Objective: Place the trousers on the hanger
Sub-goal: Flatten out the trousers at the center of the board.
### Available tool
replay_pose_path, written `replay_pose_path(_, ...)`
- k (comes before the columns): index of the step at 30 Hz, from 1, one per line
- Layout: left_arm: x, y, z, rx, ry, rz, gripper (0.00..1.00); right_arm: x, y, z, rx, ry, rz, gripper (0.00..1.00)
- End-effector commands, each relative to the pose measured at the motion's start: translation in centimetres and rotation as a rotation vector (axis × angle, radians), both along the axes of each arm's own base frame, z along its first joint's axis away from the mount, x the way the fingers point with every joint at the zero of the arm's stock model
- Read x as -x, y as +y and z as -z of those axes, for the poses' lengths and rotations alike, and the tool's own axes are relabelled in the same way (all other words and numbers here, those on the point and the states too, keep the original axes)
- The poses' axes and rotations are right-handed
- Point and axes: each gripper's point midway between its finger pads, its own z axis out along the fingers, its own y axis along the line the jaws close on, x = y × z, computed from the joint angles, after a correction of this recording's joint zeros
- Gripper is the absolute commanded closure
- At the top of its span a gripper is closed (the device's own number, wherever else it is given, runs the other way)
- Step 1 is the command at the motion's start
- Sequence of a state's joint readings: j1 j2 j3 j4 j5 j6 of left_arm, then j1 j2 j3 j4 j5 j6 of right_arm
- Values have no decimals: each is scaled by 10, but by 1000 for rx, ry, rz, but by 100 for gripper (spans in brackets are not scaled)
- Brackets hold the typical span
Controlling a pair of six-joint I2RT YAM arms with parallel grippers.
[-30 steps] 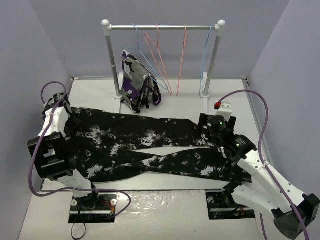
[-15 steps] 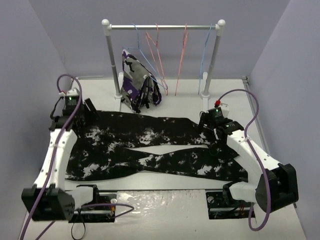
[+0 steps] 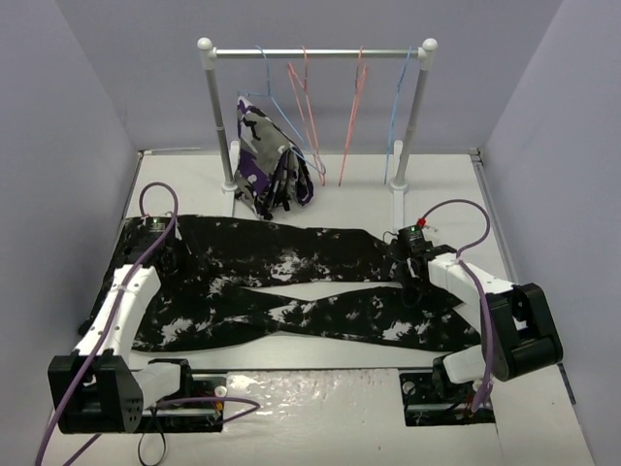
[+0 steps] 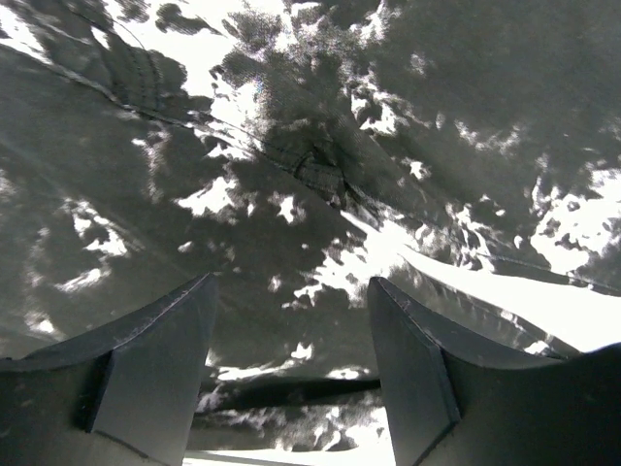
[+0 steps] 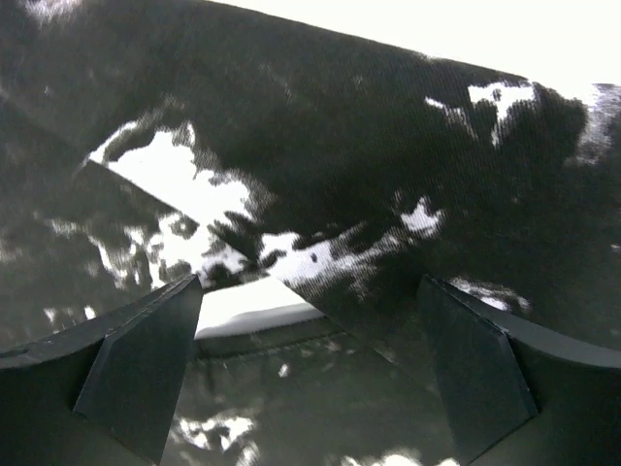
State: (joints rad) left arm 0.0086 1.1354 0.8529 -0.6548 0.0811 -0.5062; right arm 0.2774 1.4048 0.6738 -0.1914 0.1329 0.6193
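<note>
The left gripper has its fingers partly open with nothing between them, poised just over the trousers near the waist; the fabric fills its wrist view. The right gripper is wide open and holds nothing, hovering low over the far leg's cuff end. The trousers lie flat on the table, long axis left to right: waist at the left, close to the table's edge, and both legs pointing right with a narrow bare wedge between them. Bare strips run along the near edge and to the right of the cuffs. Behind, well apart, the blue hanger hangs from the rail by the right post, beside pink hangers and a patterned garment.
</note>
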Motion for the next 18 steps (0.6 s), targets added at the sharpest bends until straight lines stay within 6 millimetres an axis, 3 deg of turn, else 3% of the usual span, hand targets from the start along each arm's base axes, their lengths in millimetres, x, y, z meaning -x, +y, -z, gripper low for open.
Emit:
replay_pose_path(1,-14,-4,9,38,-9,-26,40,-4,-8,9,-26,-25,111,10)
replay_pose_path(5,-17,-12,28,93,50,-60,40,-1,-25,25,-76,15,205,10)
replay_pose_path(8,-23,-14,43,117,74,-91,40,-11,-50,26,-102,-22,301,10)
replay_pose_path(12,-33,-17,62,151,121,-149,40,-36,-69,18,-94,-59,331,10)
replay_pose_path(18,-72,-17,67,177,82,-199,40,-102,-91,-18,-29,-199,320,10)
